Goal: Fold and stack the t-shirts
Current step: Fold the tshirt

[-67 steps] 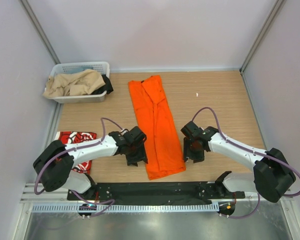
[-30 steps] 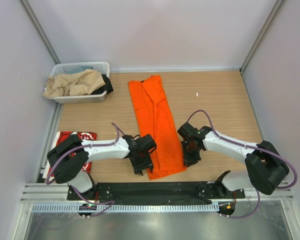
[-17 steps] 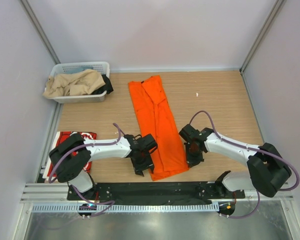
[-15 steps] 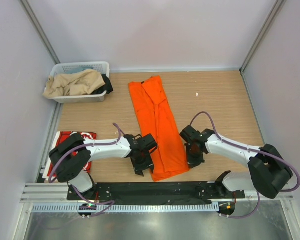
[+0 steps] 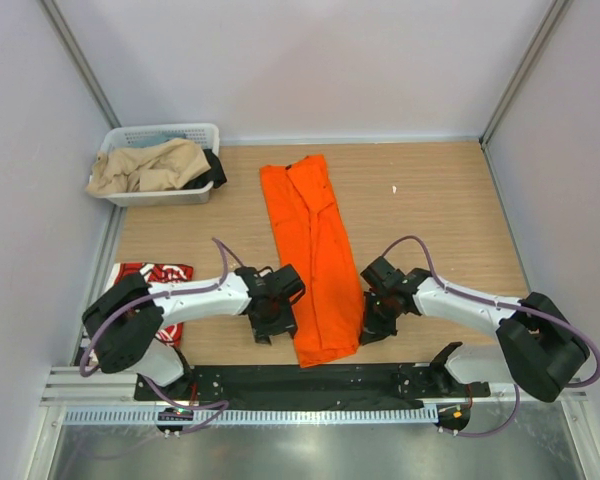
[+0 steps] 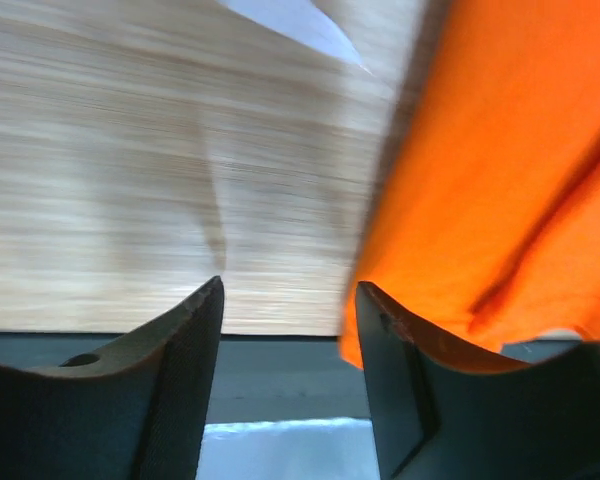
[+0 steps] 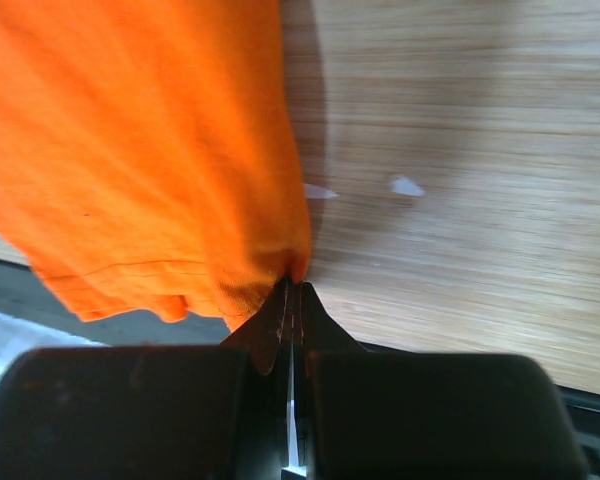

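The orange tee [image 5: 315, 260] lay on the desk [image 5: 430, 200], its long axis running away from both claws. The right claw [image 5: 368, 328] was pinched shut on its near corner. The left claw [image 5: 271, 327] stood half open and empty, the tee's other near corner just to its right.

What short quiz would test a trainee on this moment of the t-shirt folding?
1. True or false: the right end effector is shut on the orange t-shirt.
2. What lies in the white basket? A beige cloth; B the orange t-shirt; C nothing.
3. Fill in: the left end effector, beside the shirt's near left edge, is ____ (open/shut).
Key: 1 true; 2 A; 3 open.
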